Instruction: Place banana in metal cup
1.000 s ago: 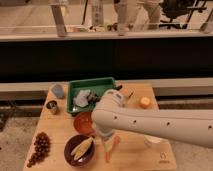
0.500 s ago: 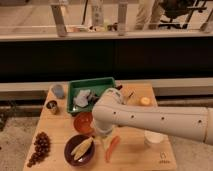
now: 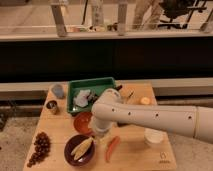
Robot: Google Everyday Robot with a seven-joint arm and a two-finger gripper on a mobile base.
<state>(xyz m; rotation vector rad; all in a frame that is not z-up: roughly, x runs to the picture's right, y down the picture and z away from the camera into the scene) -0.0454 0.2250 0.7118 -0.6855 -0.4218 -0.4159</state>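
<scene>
Edging leftward since a moment ago, bringing gripper point(image 3: 101, 133) just beside banana point(image 3: 82, 147) lying in dark bowl point(image 3: 72, 159), probably lining up for pickup, not showing whether claw open or closed, leaving metal cup point(image 3: 51, 106) well apart, not yet filled.

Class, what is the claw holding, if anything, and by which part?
Nothing that shows: the claw sits low beside the banana, which lies in the dark bowl.

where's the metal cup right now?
The metal cup stands near the left edge of the table in the camera view, just below the grey-blue lump, left of the orange bowl. The gripper is apart from it, by the dark bowl holding the banana.
</scene>
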